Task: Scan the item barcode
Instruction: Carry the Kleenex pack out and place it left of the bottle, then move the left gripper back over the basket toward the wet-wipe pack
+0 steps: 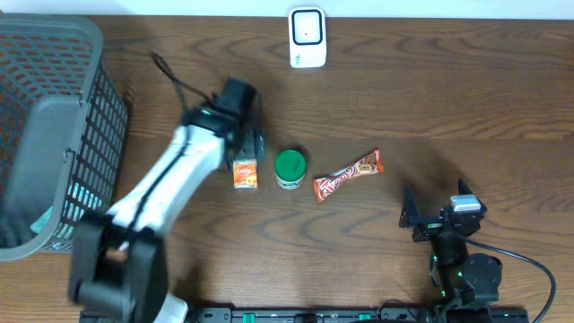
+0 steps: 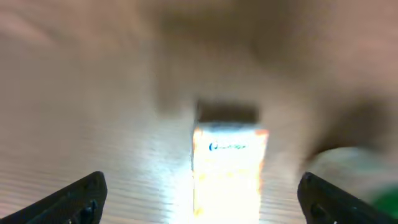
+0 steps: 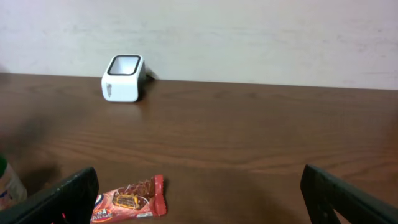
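Closest to the lens of the left wrist camera are the dark fingers (image 2: 81, 198) of the left gripper (image 2: 200, 196), spread wide to either side of a small orange box (image 2: 229, 165) that lies flat on the table (image 1: 430, 99). The picture is blurred, but neither finger touches the box, so that pincer is open and holding nothing. From above, the box sits left of centre, just beside a jar (image 1: 290, 168) with a green lid, and a candy bar (image 1: 348, 175) lies a little further right. The white scanner (image 1: 307, 37) waits at the far edge, well apart from all three. I'd take the box for the item to scan. To do it well, the fingers should come in squarely on its two narrow sides without nudging the jar, then lift and turn the printed code towards the scanner's window. Which face carries the code I can't make out. The right gripper (image 3: 205, 199) hangs open and empty near the front, facing the far edge. The grey mesh basket (image 1: 54, 54) at the left holds something pale blue low down, too hidden to name. The jar is lidded, so its contents can't be seen.
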